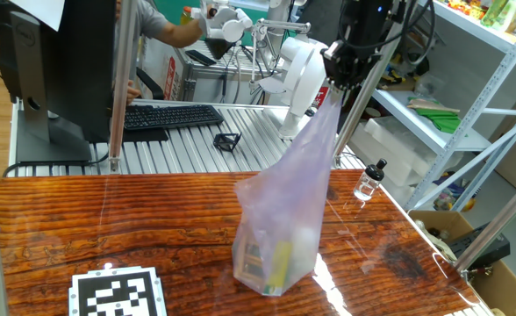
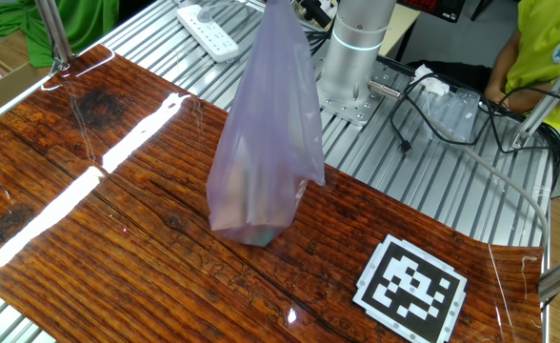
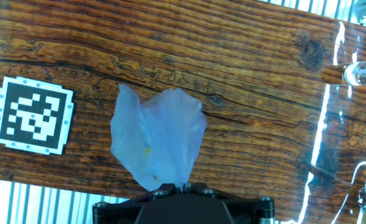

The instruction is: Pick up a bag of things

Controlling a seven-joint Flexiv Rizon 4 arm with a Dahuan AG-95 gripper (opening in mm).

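The pale-lilac plastic bag (image 1: 289, 211) hangs stretched tall from my gripper (image 1: 335, 88), which is shut on its top. Its bottom is at or just above the wooden tabletop (image 1: 109, 228). The things show through the plastic at the bottom: a tan block and a yellow-green piece (image 1: 280, 263). In the other fixed view the bag (image 2: 266, 143) hangs over the table's middle and the gripper is out of frame. In the hand view the bag (image 3: 158, 140) spreads below my gripper (image 3: 170, 185), whose fingers pinch its neck.
A small clear bottle with a black cap (image 1: 369, 183) stands near the table's right edge, also in the hand view (image 3: 360, 73). A black-and-white marker tag (image 1: 118, 294) lies at the front left. A keyboard (image 1: 170, 116) and a person are behind the table.
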